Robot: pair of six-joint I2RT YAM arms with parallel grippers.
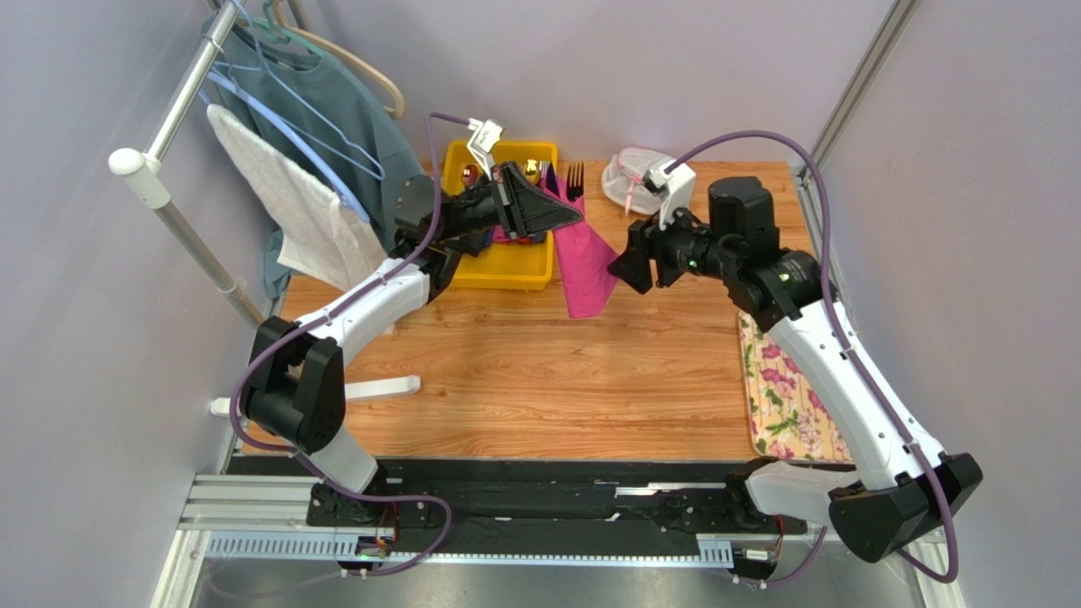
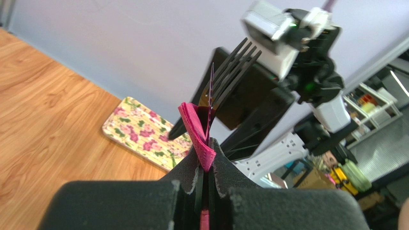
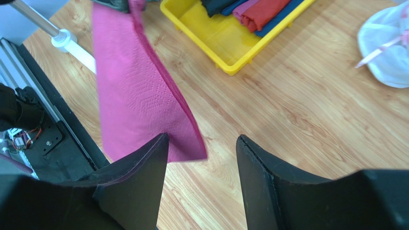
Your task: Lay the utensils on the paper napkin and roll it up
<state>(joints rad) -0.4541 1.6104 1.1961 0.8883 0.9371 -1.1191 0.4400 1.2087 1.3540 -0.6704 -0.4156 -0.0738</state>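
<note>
Over table (image 1: 571, 380), left end effector (image 1: 558, 218) (raised) pinches napkin (image 1: 586, 276).

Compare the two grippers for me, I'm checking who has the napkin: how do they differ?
The left gripper is shut on the paper napkin, the fork sticking up from the fold; the right gripper is open and empty. The left gripper sits by the yellow tray; the right gripper faces the napkin's hanging end. Both are black, two-fingered.
</note>
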